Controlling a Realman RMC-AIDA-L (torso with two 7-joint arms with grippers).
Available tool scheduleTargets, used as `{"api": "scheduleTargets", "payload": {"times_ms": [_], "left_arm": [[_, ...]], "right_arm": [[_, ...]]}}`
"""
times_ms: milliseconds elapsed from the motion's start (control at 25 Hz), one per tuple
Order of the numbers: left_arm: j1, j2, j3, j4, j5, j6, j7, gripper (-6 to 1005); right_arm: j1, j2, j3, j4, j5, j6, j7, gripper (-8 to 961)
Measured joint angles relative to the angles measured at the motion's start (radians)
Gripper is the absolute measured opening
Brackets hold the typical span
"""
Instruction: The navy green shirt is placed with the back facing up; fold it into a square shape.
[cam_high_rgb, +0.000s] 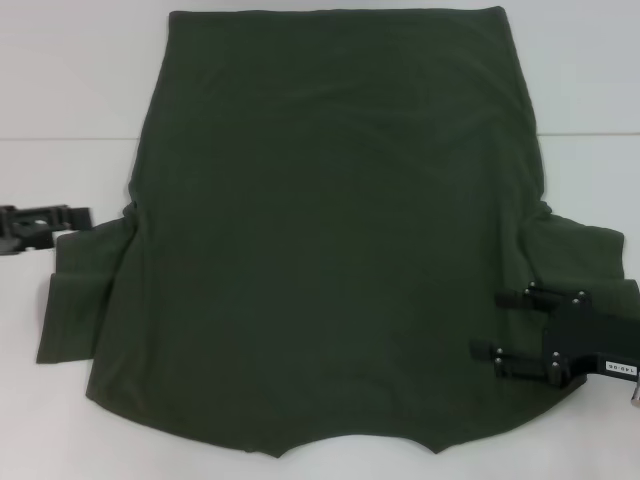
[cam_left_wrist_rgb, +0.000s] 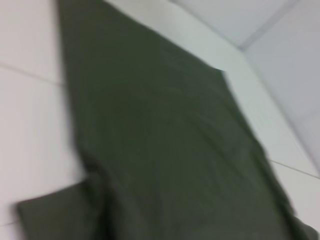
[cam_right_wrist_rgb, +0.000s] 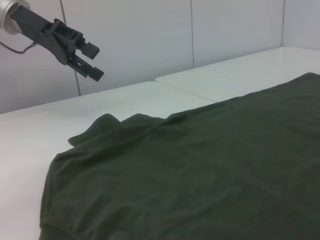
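**Two hands flank a flat shirt**

The navy green shirt (cam_high_rgb: 330, 240) lies spread flat across the white bench (cam_high_rgb: 70, 80), collar edge nearest the robot. The right hand (cam_high_rgb: 510, 330) hovers over the shirt's right sleeve, fingers apart, gripping nothing. The left hand (cam_high_rgb: 80, 215) hangs just beside the left sleeve, fingers parted and empty.

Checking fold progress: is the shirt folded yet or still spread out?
Spread flat: the navy green shirt lies open, both sleeves out, no fold.
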Motion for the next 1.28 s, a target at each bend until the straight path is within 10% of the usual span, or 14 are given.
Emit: {"api": "scheduleTargets", "payload": {"times_ms": [400, 1280], "left_arm": [[-0.03, 0.025, -0.02, -0.065, 0.18, -0.109, -0.061, 887], [-0.035, -0.003, 0.083, -0.184, 0.216, -0.333, -0.01, 850]], "right_arm": [[0.004, 0.001, 0.0, 0.0, -0.002, 0.021, 0.003, 825], [0.011, 0.0, 0.0, 0.013, -0.004, 0.026, 0.003, 824]]}}
